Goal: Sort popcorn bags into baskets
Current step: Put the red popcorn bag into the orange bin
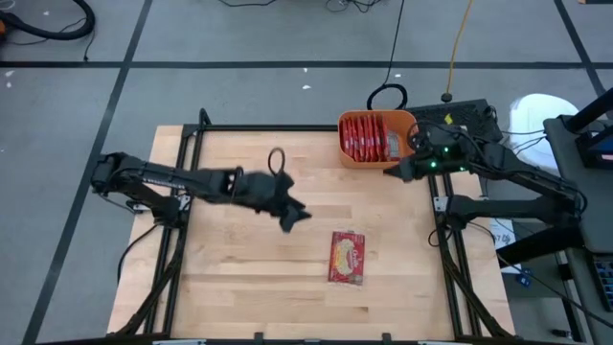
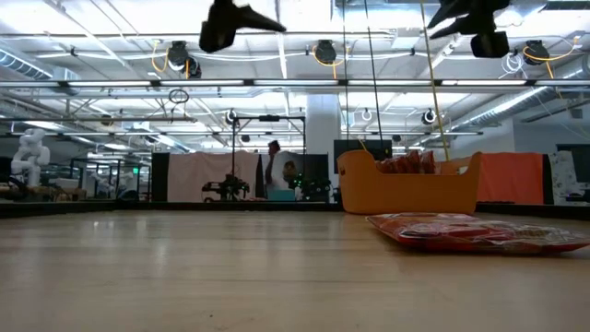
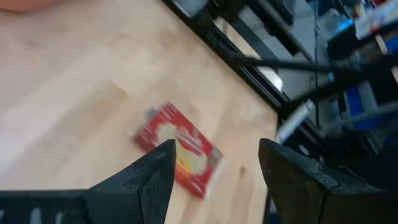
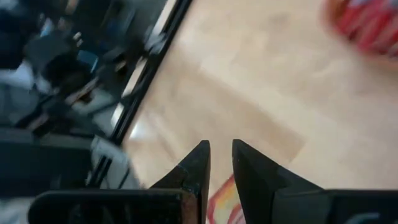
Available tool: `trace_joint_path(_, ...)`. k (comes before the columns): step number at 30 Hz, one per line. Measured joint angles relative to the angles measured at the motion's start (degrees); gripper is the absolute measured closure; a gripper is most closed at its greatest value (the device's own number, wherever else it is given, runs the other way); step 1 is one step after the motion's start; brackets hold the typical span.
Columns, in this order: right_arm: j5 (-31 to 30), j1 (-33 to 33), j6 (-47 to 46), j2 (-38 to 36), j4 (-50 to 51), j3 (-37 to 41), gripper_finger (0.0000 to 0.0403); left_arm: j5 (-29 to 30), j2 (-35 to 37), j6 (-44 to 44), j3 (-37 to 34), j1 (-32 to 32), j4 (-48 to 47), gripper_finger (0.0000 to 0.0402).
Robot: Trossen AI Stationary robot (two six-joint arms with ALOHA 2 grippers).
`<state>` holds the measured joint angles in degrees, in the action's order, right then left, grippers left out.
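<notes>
One red popcorn bag [image 1: 347, 257] with a yellow-cream oval lies flat on the table toward its near right; it also shows in the low view [image 2: 475, 232]. Several more red bags stand on edge inside the orange basket [image 1: 376, 139] at the far edge. My left gripper [image 1: 297, 217] hangs open high above the table's middle, left of the lying bag [image 3: 179, 149], touching nothing. My right gripper [image 1: 390, 172] is shut and empty, raised just beside the basket's near right corner. In its wrist view [image 4: 221, 163], the bag's edge [image 4: 222, 200] shows below the fingers.
Black frame rails [image 1: 192, 144] border the table's left and right sides. A cable loop [image 1: 277, 159] hangs from the left arm. Bare wood spreads left and near of the lying bag. In the low view the basket [image 2: 410, 184] stands behind the bag.
</notes>
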<state>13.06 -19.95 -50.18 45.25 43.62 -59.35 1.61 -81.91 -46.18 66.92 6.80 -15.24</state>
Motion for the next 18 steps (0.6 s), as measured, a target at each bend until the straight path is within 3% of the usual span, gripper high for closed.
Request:
trace_joint_path(5, 5.0, 5.5, 3.3, 0.0, 0.4, 0.0, 0.0342, 6.5, -1.3, -0.8, 0.0, 7.3, -0.5, 0.0170)
trace_joint_path(12, 6.9, 12.4, 7.5, -0.9, 0.7, 0.0, 0.0342, 13.1, -5.6, -3.9, 0.8, 14.4, 0.5, 0.0170)
trace_joint_path(18, 8.2, 17.2, 7.9, -2.0, 2.5, 0.0, 0.0342, 17.3, -14.1, -6.8, 8.2, 17.7, -1.3, 0.0170)
